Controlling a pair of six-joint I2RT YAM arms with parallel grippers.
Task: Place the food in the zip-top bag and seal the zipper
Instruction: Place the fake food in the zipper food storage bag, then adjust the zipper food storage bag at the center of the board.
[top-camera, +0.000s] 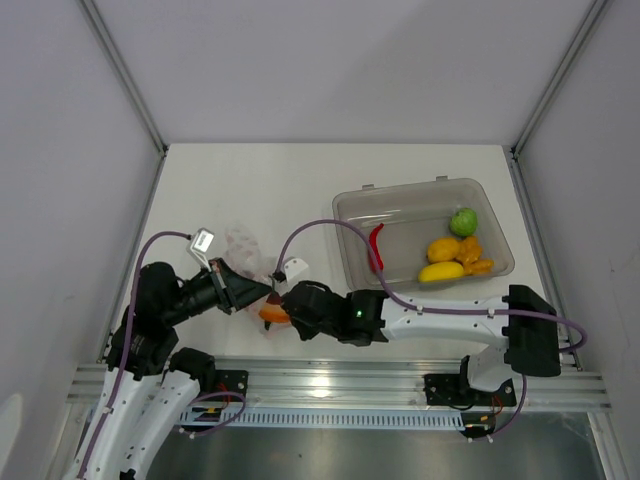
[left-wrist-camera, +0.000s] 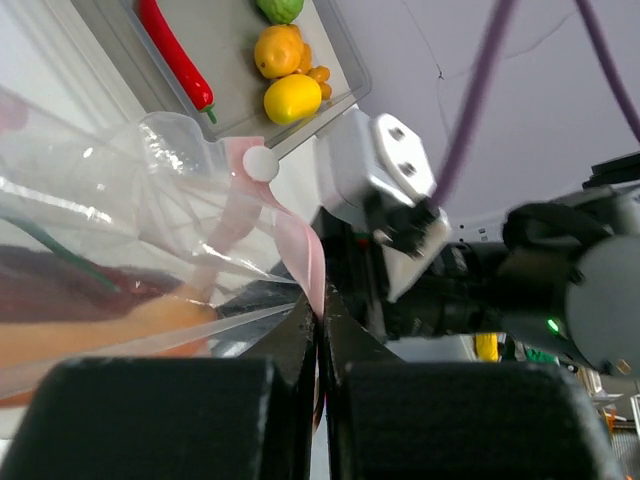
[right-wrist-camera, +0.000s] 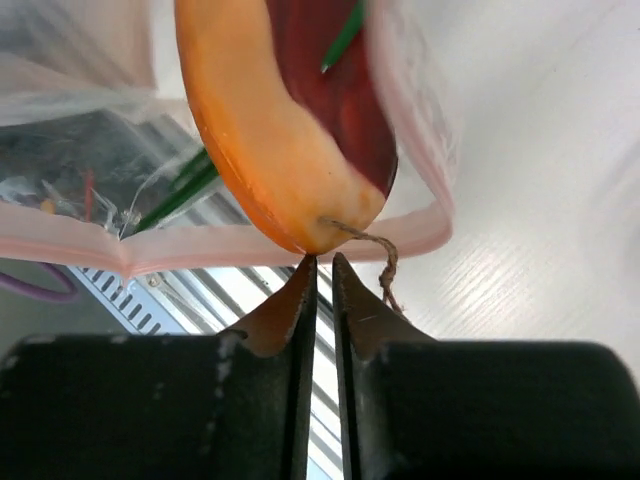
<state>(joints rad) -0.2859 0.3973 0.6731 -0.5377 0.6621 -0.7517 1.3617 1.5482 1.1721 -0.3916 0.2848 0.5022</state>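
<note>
The bag (top-camera: 243, 248) lies near the front edge of the white bench (top-camera: 300, 190), close to the metal rail (top-camera: 340, 380), with both arms crowded around it. Behind it the bench runs on to the back wall (top-camera: 330, 70). The grey bin (top-camera: 405, 190) sits on the right, by the side wall, and has the red chili (top-camera: 376, 245), green fruit (top-camera: 463, 221) and yellow fruit (top-camera: 441, 271) in it.

The left tool (left-wrist-camera: 318, 310) is pressed together, pinching the pink zipper (left-wrist-camera: 300, 255). The right tool (right-wrist-camera: 322, 265) is just a thin crack apart with nothing in it. Its tips are right at the end of the orange piece (right-wrist-camera: 260, 130) in the bag's mouth, beside a dark purple piece (right-wrist-camera: 335, 110) and a green scallion (right-wrist-camera: 345, 35).
</note>
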